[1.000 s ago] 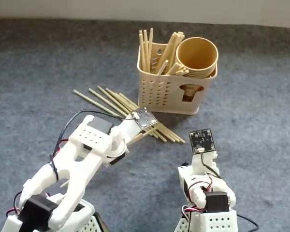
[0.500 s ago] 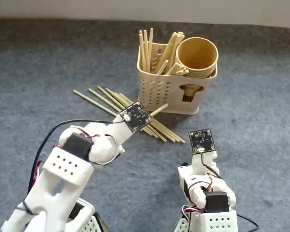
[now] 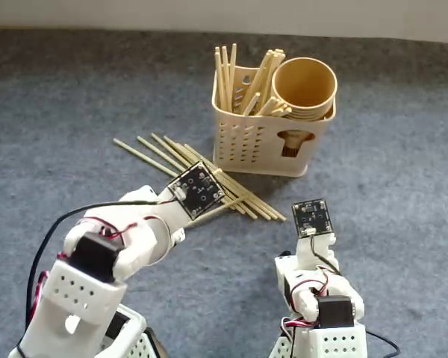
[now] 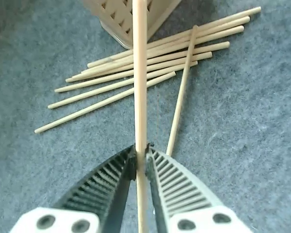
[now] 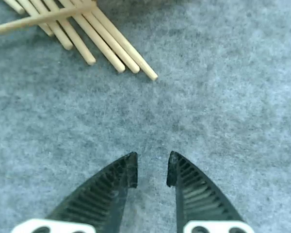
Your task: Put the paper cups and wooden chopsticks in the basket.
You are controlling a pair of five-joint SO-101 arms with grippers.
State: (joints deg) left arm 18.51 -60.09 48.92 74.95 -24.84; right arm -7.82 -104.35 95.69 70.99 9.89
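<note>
The left fingers (image 4: 106,180) pinch one chopstick (image 4: 139,73). So thin a grip may let it pivot, slip, or catch the basket (image 3: 257,145) wall. The right fingers (image 5: 111,189) sit slightly spread, empty.

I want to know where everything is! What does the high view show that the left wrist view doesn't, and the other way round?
High view: the paper cups stacked in the basket, chopsticks standing beside them, and the right arm. Left wrist view: the left claw pinched shut on one chopstick. Both: the loose chopsticks lying on the grey carpet, and part of the basket.
</note>
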